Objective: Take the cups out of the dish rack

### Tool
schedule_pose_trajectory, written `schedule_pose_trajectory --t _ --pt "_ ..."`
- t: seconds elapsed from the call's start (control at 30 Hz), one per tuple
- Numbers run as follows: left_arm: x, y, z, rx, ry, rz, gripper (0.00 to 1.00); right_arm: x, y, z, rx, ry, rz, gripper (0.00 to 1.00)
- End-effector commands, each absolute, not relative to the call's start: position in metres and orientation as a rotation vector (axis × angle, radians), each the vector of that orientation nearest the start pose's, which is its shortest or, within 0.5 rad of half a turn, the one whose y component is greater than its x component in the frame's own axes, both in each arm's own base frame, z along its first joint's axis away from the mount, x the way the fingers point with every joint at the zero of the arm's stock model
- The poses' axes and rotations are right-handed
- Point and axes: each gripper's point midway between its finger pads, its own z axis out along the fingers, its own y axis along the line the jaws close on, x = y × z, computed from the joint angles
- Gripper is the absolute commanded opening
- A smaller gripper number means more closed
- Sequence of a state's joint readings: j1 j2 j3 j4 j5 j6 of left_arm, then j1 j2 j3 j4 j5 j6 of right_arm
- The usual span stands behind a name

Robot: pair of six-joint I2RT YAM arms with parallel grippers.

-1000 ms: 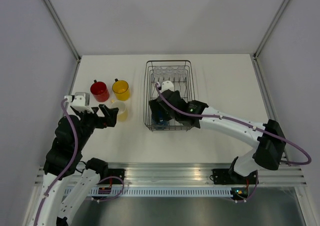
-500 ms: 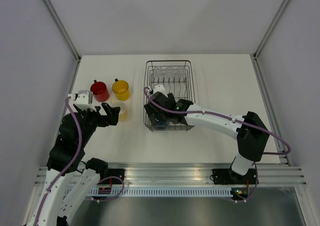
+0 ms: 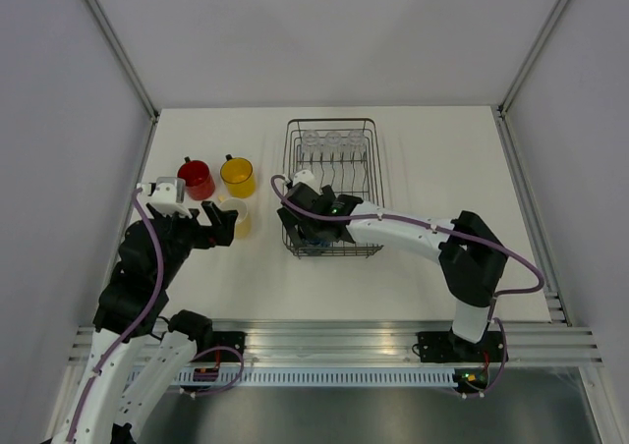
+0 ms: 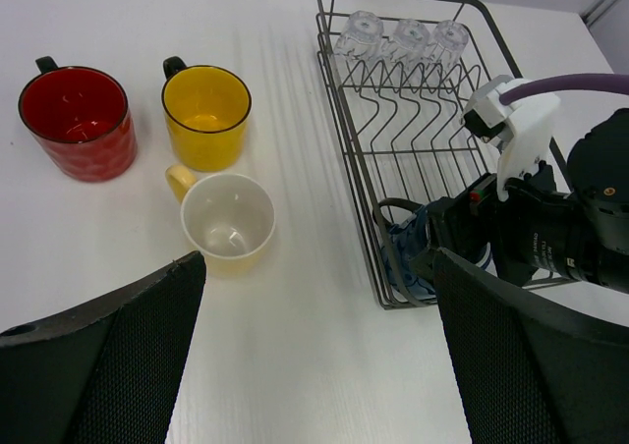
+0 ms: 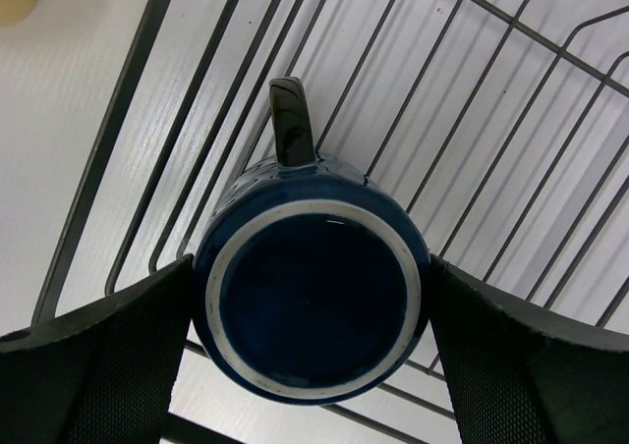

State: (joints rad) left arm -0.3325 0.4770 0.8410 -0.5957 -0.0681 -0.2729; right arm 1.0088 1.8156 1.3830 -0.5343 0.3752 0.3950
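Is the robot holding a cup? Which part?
Nothing held. The right gripper sits open either side of the blue mug; the left gripper is open, empty.

Cropped and covered around the right jaws
Right wrist view cuts both fingers (image 5: 88,365) at the bottom edge and the dish rack (image 5: 110,141) on all sides but the left; from above, the right gripper (image 3: 314,233) hides most of the dark blue mug (image 5: 310,297) between its jaws.

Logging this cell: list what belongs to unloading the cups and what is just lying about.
Job: dark wire dish rack; dark blue mug inside it; three clear glass tumblers at its far end; red mug, orange-yellow mug and cream mug outside.
Lying about: nothing loose, only the white table and metal rail.
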Motion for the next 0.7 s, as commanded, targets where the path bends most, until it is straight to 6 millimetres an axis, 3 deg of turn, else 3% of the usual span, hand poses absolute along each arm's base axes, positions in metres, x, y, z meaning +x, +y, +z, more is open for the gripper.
schedule_pose_trajectory --t 0.0,0.27,0.67 --pt "0.218 -0.077 0.285 0.041 1.796 -0.373 1.00 0.284 0.353 0.101 -0.604 2.360 0.136 0.98" --pt "0.218 -0.079 0.283 0.050 1.802 -0.381 1.00 0.288 0.346 0.071 -0.587 2.410 0.113 0.98" --pt "0.218 -0.081 0.282 0.061 1.809 -0.391 1.00 0.295 0.338 0.067 -0.567 2.422 0.109 0.98"
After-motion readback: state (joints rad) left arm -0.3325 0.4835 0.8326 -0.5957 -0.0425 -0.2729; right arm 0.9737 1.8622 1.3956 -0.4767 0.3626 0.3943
